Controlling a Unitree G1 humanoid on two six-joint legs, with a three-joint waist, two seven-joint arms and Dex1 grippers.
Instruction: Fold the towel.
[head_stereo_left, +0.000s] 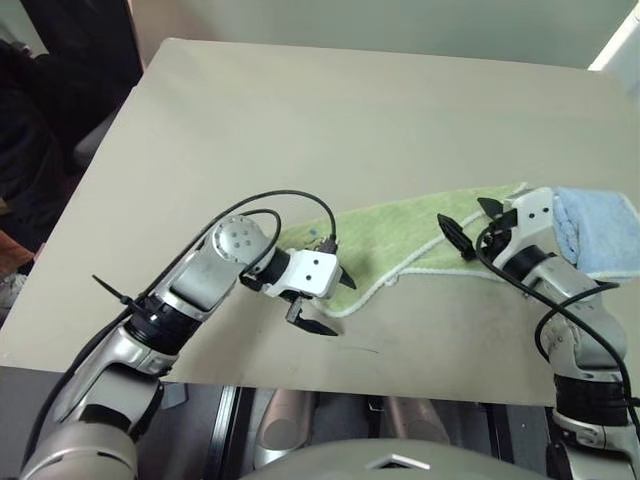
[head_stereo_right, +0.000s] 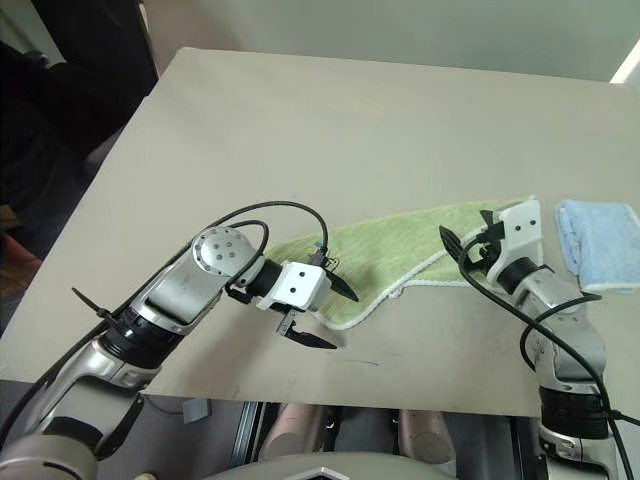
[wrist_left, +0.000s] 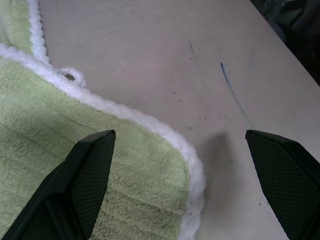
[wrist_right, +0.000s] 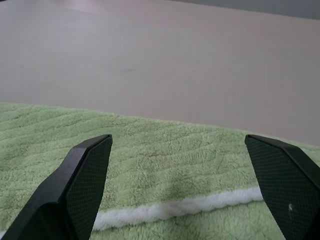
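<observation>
We have the towel (head_stereo_left: 400, 245) lying flat as a long folded strip on the table (head_stereo_left: 300, 120), its near corner pointing at us and a blue towel (head_stereo_left: 600, 230) just beyond its right end. Our left gripper (head_stereo_left: 325, 302) hangs above that near corner with jaws spread wide and nothing in them, one finger over the green cloth and one over bare table, so we judge it is set to straddle the white edging for a pinch. Our right gripper (head_stereo_right: 465, 235) hovers over the towel's right end, likewise wide open and empty, probably placed to take that end so both can lift together.
</observation>
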